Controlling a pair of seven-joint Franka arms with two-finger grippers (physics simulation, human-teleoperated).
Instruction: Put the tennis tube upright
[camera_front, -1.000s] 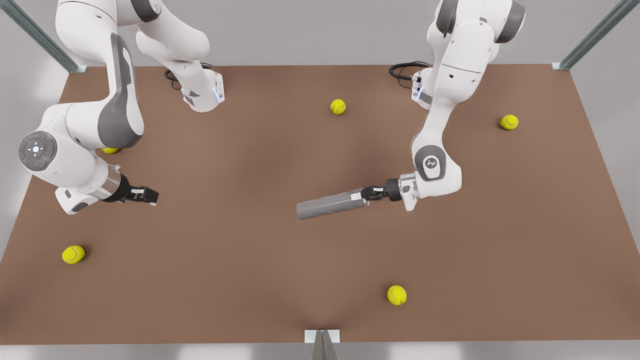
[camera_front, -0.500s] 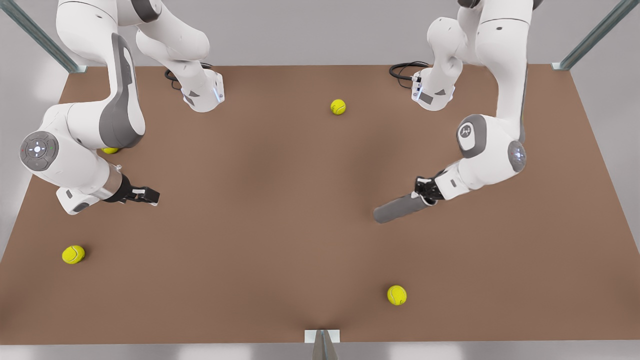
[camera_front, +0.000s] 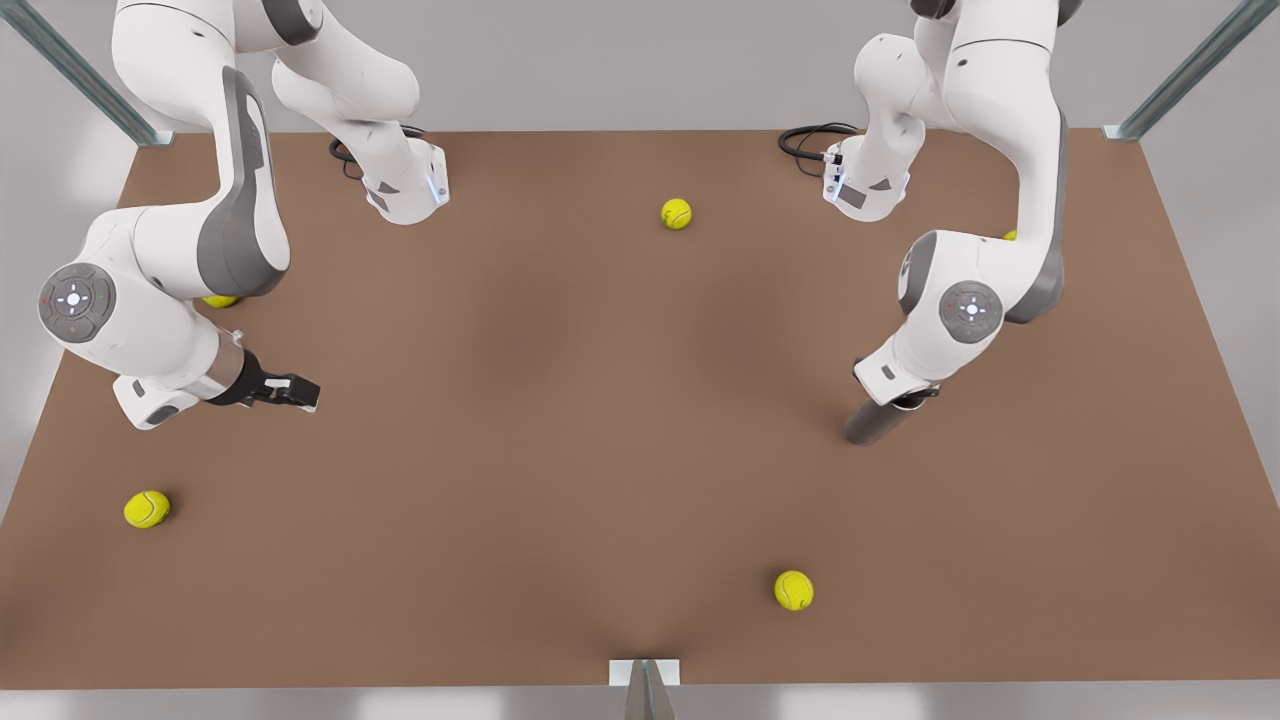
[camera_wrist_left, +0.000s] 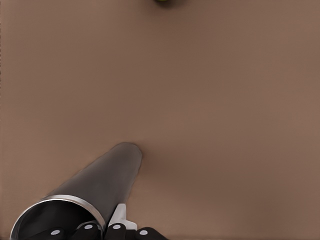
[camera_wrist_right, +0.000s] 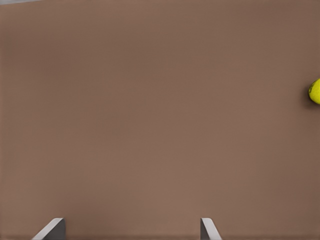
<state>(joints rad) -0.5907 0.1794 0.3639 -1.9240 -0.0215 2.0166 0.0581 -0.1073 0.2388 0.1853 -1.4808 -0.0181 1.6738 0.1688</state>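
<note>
Here, from the front view's left: the right gripper (camera_front: 292, 390) waits above the brown table (camera_front: 560, 440), fingers (camera_wrist_right: 52, 229) apart. Five tennis balls (camera_front: 147, 509) show, two half hidden behind arms. On the front view's right, the left gripper (camera_front: 900, 398) clamps the single tennis tube (camera_front: 872, 421) at its silvery rim (camera_wrist_left: 75, 201), nearly upright, base at the table.

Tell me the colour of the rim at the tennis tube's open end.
Silvery, lighter than the dark-grey tennis tube; the left wrist view shows it best.
</note>
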